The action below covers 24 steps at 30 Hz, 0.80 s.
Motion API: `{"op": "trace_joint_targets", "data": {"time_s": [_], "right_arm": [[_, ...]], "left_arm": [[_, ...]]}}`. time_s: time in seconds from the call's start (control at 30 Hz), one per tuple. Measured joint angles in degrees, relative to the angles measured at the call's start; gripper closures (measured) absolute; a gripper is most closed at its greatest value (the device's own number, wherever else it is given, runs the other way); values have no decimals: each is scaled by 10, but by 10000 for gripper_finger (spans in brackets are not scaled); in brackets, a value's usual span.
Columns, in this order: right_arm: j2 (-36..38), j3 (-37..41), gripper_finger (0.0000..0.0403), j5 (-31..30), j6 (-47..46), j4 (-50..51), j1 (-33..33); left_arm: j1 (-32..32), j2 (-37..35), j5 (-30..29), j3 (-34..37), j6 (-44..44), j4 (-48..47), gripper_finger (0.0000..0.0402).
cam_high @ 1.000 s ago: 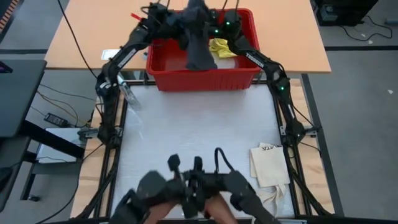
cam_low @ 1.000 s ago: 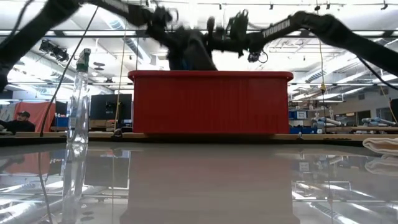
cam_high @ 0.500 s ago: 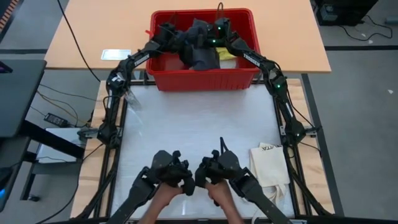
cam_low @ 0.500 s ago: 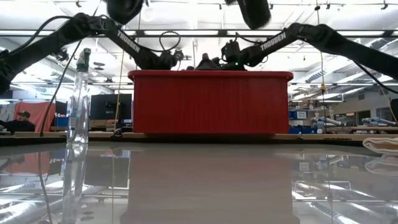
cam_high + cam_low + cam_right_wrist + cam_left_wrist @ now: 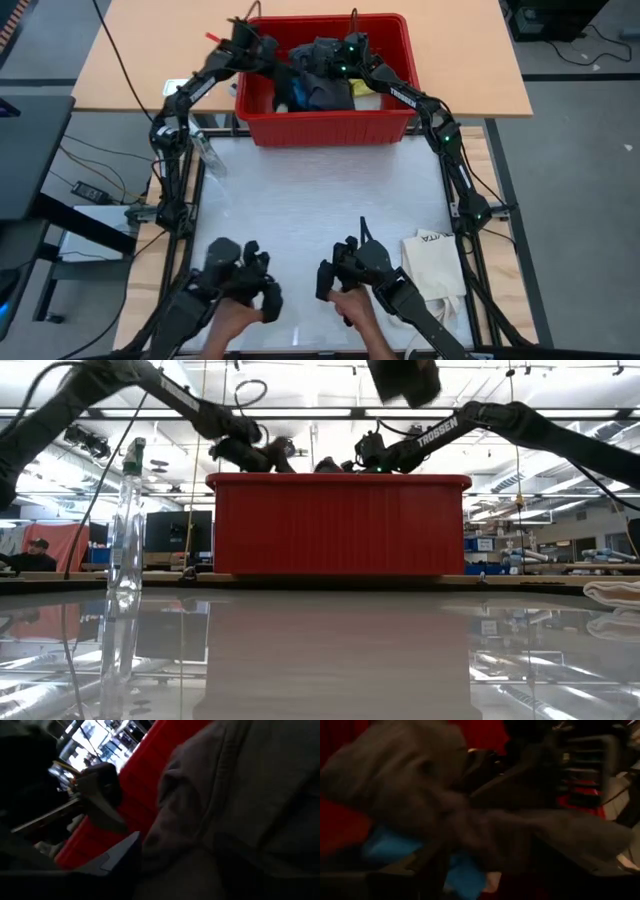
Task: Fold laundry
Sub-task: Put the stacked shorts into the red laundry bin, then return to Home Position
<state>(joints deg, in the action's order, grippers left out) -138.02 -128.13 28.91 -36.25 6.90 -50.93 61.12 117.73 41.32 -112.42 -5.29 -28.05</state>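
Both grippers over red bin (image 5: 325,125) | fingers' spread: cannot tell | dark shorts (image 5: 322,70) below

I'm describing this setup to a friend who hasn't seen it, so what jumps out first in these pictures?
The bright red bin at the table's far edge grabs the eye, with dark grey shorts heaped in it beside yellow cloth. Both dark arms reach into it, the left gripper near its left rim, the right gripper over the shorts. At the near right corner lies a cream tote bag.
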Motion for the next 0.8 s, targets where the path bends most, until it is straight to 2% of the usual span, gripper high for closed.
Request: {"op": "trace_joint_targets", "data": {"time_s": [0.1,0.27,0.33,0.47,0.57,0.63,0.8], "right_arm": [[-1,1,140,28,-52,-53,-4],[1,0,125,111,-119,-214,-6],[2,0,125,116,-147,-230,-6],[4,0,130,114,-194,-231,-11],[11,0,135,110,-223,-229,-17],[20,0,139,110,-224,-217,-20],[62,0,155,113,-135,-106,-24]], "left_arm": [[3,-33,0,3,24,6,117],[-22,-66,-1,0,25,90,116],[-39,-60,-13,3,21,114,116],[-71,-43,-76,3,43,127,116],[-80,-26,-83,2,59,73,116],[-81,-18,-96,4,77,1,116],[-62,-20,-241,3,148,-172,131]]}}
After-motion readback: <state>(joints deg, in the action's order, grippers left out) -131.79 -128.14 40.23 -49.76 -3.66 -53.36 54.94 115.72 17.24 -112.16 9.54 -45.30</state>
